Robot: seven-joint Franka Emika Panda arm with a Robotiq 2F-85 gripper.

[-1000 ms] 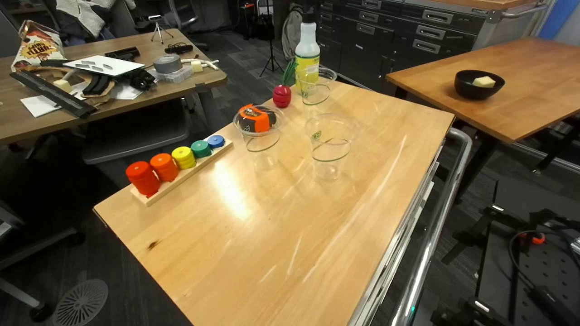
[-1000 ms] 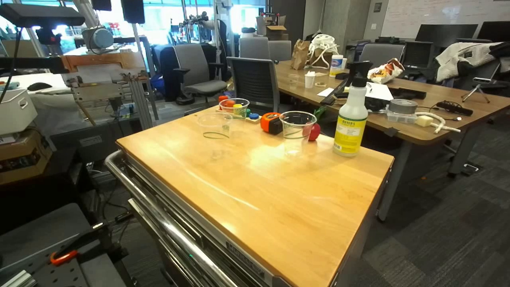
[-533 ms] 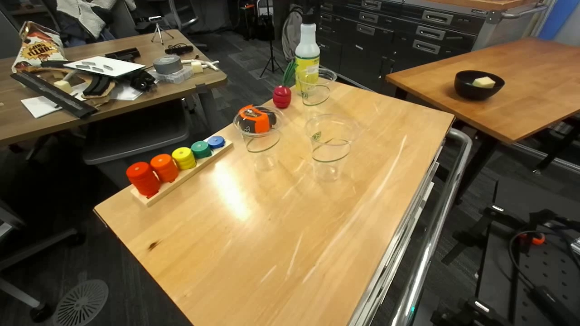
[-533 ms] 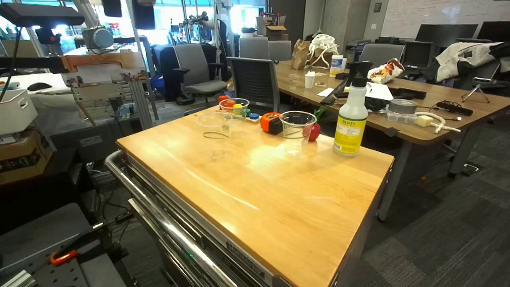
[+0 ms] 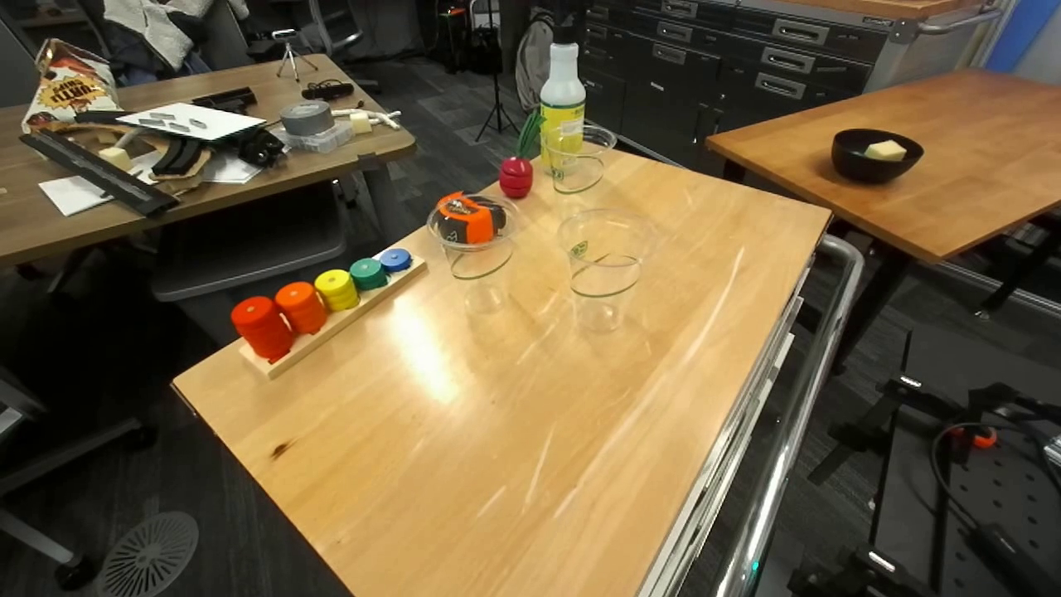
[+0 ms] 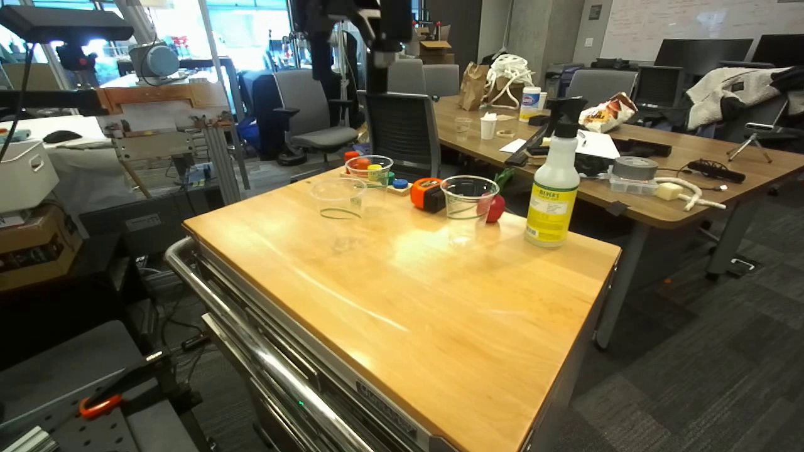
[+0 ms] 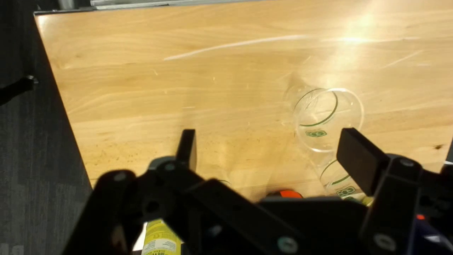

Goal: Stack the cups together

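Three clear cups stand upright and apart on the wooden tabletop. The cup nearest the metal rail shows in both exterior views (image 5: 608,278) (image 6: 340,207) and in the wrist view (image 7: 316,133). A second cup (image 5: 481,269) (image 6: 377,181) is beside the row of coloured pieces; in the wrist view (image 7: 339,176) my finger partly covers it. A third cup (image 5: 583,172) (image 6: 467,210) is near the bottle, almost hidden in the wrist view. My gripper (image 6: 349,78) (image 7: 268,141) is wide open and empty, high above the tabletop. It is out of view in an exterior view.
A spray bottle (image 5: 562,108) (image 6: 553,188) of yellow-green liquid is close behind the third cup. An orange tape measure (image 5: 468,220) (image 6: 428,194), a red toy fruit (image 5: 515,177) and the coloured pieces (image 5: 336,288) line the table's edge. A metal rail (image 5: 796,431) runs along the opposite side.
In an exterior view my gripper has moved from the upper left to the right and lower, over the table's far side. The cups have not moved.
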